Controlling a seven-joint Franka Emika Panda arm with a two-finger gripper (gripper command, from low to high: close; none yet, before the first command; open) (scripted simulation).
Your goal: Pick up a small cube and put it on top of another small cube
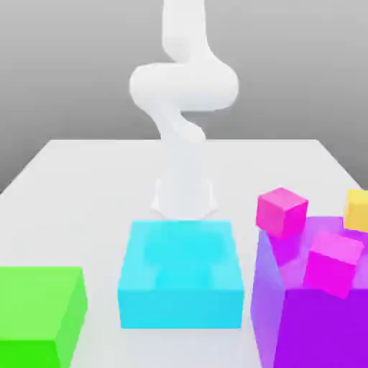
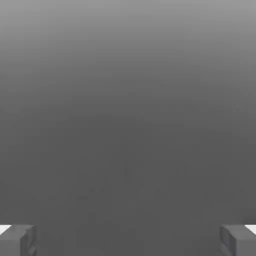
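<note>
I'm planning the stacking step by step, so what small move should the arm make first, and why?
Probably swing the open gripper toward the small cubes. Its fingers stand wide apart with nothing between them, facing bare grey. The small magenta cube and yellow cube sit at the exterior view's right, near the purple block, so the gripper must first get above one.

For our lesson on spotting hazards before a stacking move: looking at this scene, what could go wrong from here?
1. The small magenta cube and small pink cube sit tilted on the large purple block; a nudge might tip them off.
2. The small yellow cube lies at the frame's right edge, so it is hard to judge.
3. The open gripper has nothing between its fingers.
</note>
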